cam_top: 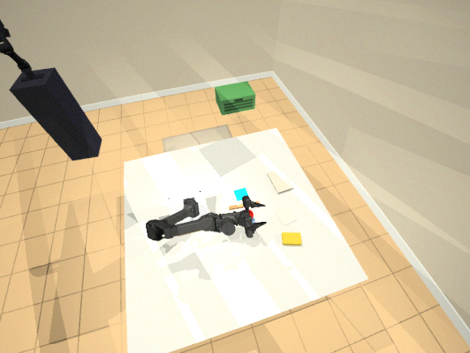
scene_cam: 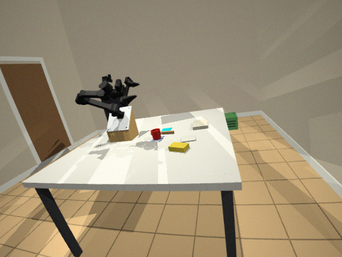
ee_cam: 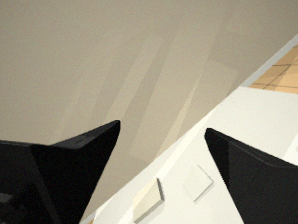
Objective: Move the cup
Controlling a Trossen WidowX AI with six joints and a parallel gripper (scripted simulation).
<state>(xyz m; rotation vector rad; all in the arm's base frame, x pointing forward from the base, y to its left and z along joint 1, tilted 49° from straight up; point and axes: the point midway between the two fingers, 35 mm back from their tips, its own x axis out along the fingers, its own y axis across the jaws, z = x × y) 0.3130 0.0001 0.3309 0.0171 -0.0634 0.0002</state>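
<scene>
Hiding most of the red cup [cam_top: 250,213] from above, the wide-open fingers [cam_top: 259,214] hold nothing.

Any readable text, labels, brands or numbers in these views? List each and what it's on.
None readable. The red cup, yellow block, cyan pad, green crate and the arm's wooden base all show plain faces; the crate's dark slots are vents, not lettering.

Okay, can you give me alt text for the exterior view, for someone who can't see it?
A black robot arm is raised above its wooden base block at the back of a white table, its pincer open and holding nothing. A red cup stands on a blue pad mid-table, with a cyan pad just behind and a yellow block nearer the front.
</scene>
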